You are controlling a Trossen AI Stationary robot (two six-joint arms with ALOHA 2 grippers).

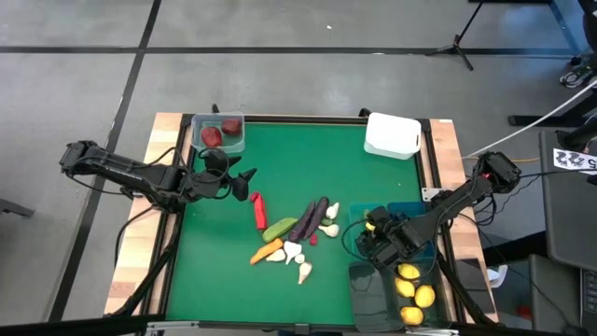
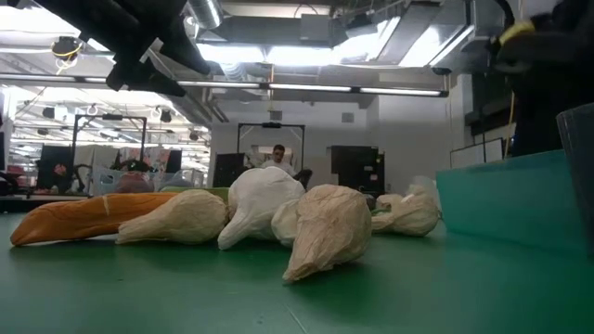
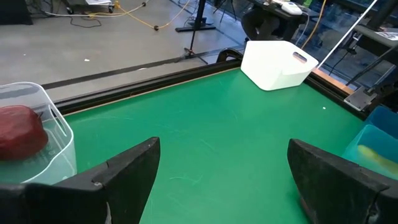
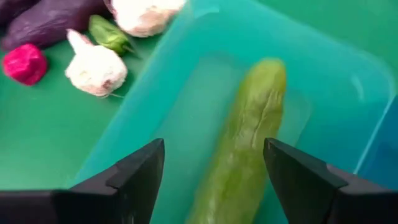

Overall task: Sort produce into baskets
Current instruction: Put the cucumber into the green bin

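The green bench [image 1: 336,168] carries everything. My white basket [image 1: 392,134] sits at its far right corner, the clear basket [image 1: 220,133] with two dark red round ones [image 1: 221,132] at the far left. My right gripper [image 4: 214,171] hangs, fingers spread and empty, over the teal basket [image 4: 329,81] where a cucumber [image 4: 249,137] lies. My left gripper [image 3: 217,177] hovers just beside the clear basket, fingers released. Mid-bench lies the loose pile: eggplants [image 1: 310,220], red pepper [image 1: 259,211], carrot [image 1: 265,251], garlic [image 1: 295,252]. Lemons [image 1: 413,285] fill the dark basket by the near right edge.
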